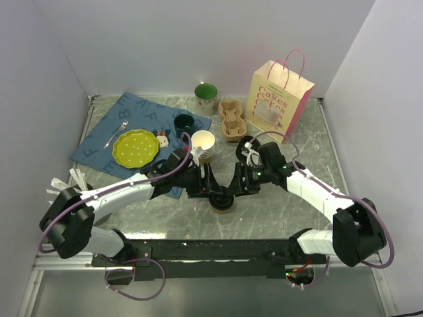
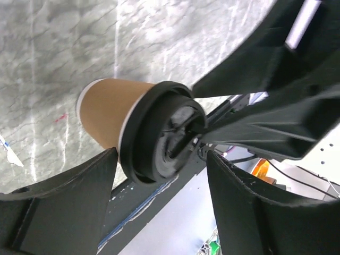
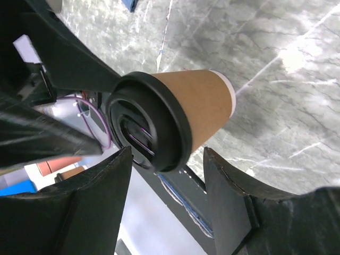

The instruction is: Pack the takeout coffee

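The takeout coffee, a brown paper cup with a black sip lid, stands upright on the marble table near the front edge, between my two grippers. My left gripper is at its left side and my right gripper at its right, both open. In the left wrist view the cup and its lid sit just past the spread fingers of the gripper. The right wrist view has the cup beyond that gripper, with a gap on each side of the lid.
A cream paper bag with pink handles stands at the back right. A cardboard cup carrier and a green mug are beside it. Stacked lidless cups, a yellow-green plate and a fork lie by the blue mat.
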Available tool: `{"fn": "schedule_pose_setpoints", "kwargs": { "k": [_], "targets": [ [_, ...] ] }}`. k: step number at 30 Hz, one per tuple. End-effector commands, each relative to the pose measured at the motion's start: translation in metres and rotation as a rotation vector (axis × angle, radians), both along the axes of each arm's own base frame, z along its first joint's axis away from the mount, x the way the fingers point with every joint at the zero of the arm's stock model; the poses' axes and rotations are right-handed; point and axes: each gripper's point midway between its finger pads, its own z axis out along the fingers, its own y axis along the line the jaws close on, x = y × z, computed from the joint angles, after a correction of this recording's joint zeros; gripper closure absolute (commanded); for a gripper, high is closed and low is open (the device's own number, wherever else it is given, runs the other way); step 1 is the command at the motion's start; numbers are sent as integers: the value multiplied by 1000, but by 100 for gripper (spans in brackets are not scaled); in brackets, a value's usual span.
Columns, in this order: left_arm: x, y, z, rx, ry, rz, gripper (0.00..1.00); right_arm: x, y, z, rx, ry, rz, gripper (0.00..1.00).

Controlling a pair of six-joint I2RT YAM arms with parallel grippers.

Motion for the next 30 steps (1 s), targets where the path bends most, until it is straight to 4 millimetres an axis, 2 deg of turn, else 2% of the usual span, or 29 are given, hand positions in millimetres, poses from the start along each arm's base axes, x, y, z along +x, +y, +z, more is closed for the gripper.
{"fn": "schedule_pose_setpoints", "kwargs": {
  "k": [1, 8, 17, 26, 30],
  "targets": [
    [0, -3, 27, -24, -63, -33, 27, 9, 15, 15, 19, -67, 43, 36],
    [5, 17, 23, 64, -117, 5, 33, 9, 21, 8, -17, -58, 66, 35],
    [5, 29, 5, 124, -114, 34, 40, 12, 23, -5, -57, -35, 76, 37],
    [3, 33, -5, 135, -102, 46, 47, 6, 19, -20, -87, -13, 75, 44],
    [5, 35, 1, 134, -117, 50, 47, 5, 19, -24, -86, -4, 73, 45]
  ]
}}
